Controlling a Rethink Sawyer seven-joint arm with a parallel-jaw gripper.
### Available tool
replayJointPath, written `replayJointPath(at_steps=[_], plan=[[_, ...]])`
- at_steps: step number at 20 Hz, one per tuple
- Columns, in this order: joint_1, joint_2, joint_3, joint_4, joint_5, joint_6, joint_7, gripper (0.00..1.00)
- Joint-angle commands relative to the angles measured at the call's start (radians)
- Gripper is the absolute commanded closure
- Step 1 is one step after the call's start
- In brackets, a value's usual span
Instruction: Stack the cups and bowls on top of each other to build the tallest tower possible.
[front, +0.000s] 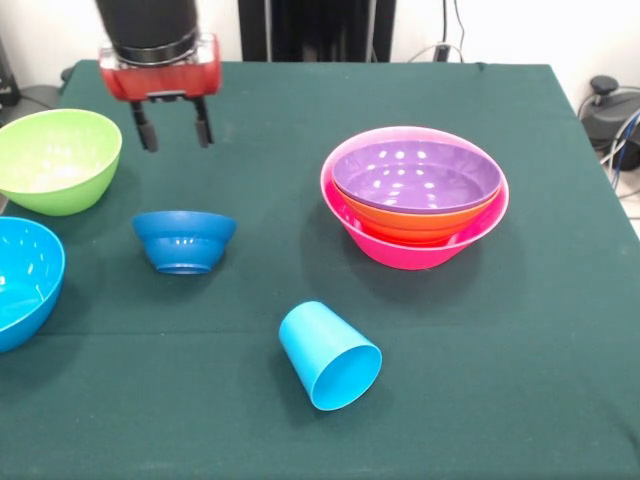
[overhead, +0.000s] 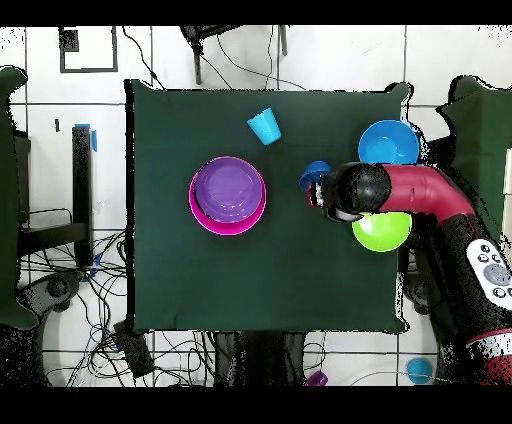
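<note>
Glossy round bowls (front: 415, 195), nested

We see a square worktop draped in dark green cloth (front: 520, 330), standing on a floor of white tiles with dark grout lines (overhead: 330, 55). Loose black cables (overhead: 170, 355) trail across the floor around it, and a pale wall (front: 520, 30) rises behind.

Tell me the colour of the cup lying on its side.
Sky blue. The cup shows best in the front view, open mouth toward the camera.
</note>
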Motion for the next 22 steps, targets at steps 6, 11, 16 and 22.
replayJointPath(at_steps=[6, 11, 16, 22], plan=[[-0.041, -0.008, 0.056, -0.137, -0.033, 0.263, -0.458, 0.0], [-0.036, -0.008, 0.058, -0.141, -0.036, 0.284, -0.449, 0.0], [-0.027, -0.009, 0.061, -0.149, -0.044, 0.29, -0.434, 0.0], [-0.034, -0.008, 0.057, -0.095, -0.055, 0.222, -0.393, 0.0]])
